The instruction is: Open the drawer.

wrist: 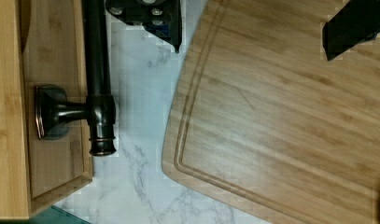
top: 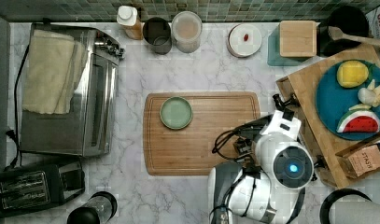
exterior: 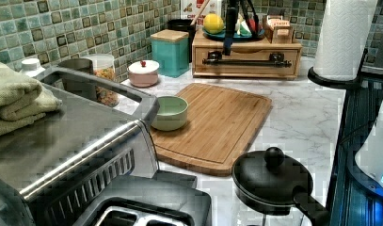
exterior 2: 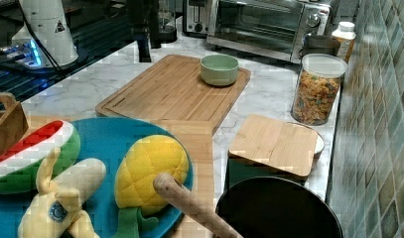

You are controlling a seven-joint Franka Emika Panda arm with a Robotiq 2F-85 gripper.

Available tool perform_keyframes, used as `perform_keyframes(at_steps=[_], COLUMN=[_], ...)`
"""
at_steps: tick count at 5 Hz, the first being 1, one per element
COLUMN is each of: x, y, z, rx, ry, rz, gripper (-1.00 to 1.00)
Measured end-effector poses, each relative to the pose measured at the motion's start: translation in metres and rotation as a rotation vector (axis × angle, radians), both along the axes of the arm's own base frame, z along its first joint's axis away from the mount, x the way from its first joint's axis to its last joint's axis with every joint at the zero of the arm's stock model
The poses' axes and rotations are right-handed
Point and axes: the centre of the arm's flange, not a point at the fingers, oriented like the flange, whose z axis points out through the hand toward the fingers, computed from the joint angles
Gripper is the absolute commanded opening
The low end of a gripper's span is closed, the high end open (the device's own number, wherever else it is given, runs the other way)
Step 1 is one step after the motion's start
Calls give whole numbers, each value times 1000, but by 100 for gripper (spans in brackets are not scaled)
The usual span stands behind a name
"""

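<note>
- Drawer point(exterior: 248, 60) sits shut in the bamboo stand at the back of the counter in the left view, its front flush with the frame and its black bar handle point(exterior: 248, 61) running across it.
- Gripper point(exterior: 227, 44) hangs in front of the handle's left part in the left view; one finger point(wrist: 152, 16) appears beside the bar in the wrist view, the other well apart over the cutting board point(wrist: 290, 116), so the jaws stand wide and hold nothing.
- Step in hand, as I judge it, is the approach: the bar lies at the edge of the gap, not yet between the fingers.
- Next move calls for centring the bar between the fingers, closing on it, then pulling straight toward the cutting board, keeping the pull level so the stand with its blue plate point(top: 339, 100) does not slide.
</note>
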Motion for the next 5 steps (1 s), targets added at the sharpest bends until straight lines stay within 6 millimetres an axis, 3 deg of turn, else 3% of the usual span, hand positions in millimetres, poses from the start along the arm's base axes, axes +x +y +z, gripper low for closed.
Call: perform_keyframes(at_steps=[2, 3, 5], x=[-4, -7, -10], y=[-50, -73, -90], z=[-1, -16, -71], rx=[-64, -95, -109], ry=[-98, -96, -43], rz=[75, 106, 98], gripper=[100, 100, 100])
